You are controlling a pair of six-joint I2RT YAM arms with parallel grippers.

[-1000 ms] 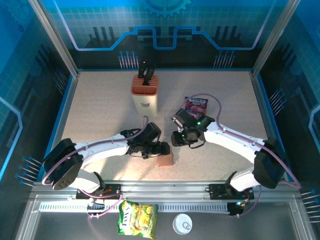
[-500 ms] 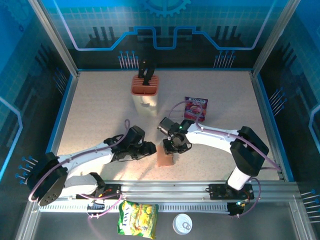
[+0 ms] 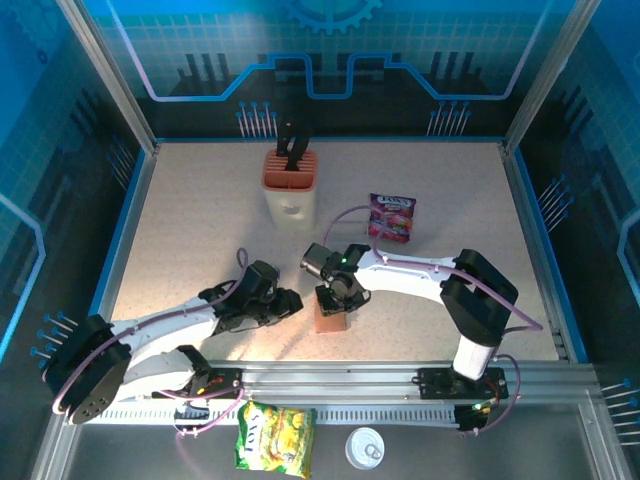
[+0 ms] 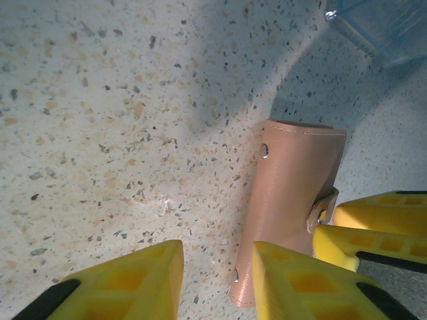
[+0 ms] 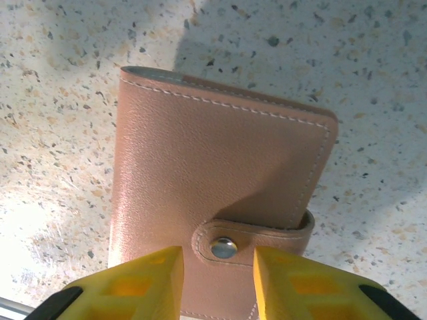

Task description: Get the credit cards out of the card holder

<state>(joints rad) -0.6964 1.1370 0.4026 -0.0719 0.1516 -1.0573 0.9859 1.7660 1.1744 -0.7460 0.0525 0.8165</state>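
1. The card holder lies on the speckled tabletop near its front edge, between the two arms and closer to the right one. In the top view it is a small brown rectangle.
2. The right wrist view shows the card holder folded shut. Its strap wraps over one edge and is fastened by a metal snap.
3. The right end effector is directly over the card holder. In its own camera, the right end effector has its two yellow fingers a narrow gap apart, with the snap in that gap. The fingers clamp nothing, and I cannot tell whether the tips touch the leather.
4. The left end effector sits just beside the card holder, on its left.
5. In the left wrist view, the left end effector is partly open, with bare tabletop between its yellow pads. It holds nothing. The card holder lies just past one pad, with the right arm's fingers at its strap end.
6. Farther back stands a beige knife block with an orange top, upright and well apart from the card holder.
7. A purple snack packet lies flat behind the right arm.
8. On the ledge in front of the arm bases lie a yellow-green snack packet and a round white lid.
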